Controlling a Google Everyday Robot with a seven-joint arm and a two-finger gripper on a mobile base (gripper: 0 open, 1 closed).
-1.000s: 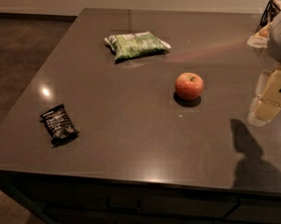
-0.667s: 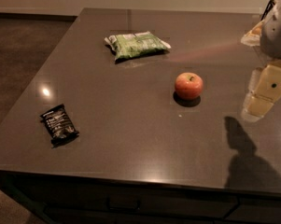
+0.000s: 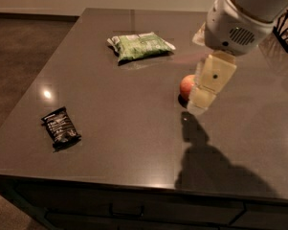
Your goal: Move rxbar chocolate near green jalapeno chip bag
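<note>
The gripper [image 3: 200, 103] hangs right of centre, partly covering the red apple [image 3: 186, 86]; it is fully open. The rxbar chocolate [image 3: 61, 127] lies near left on the table [image 3: 129, 147], well apart from the far green jalapeno chip bag [image 3: 139, 46].

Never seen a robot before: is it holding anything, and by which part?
Nothing seems held: the pincer hangs before the apple; the rxbar chocolate lies apart on the table.
</note>
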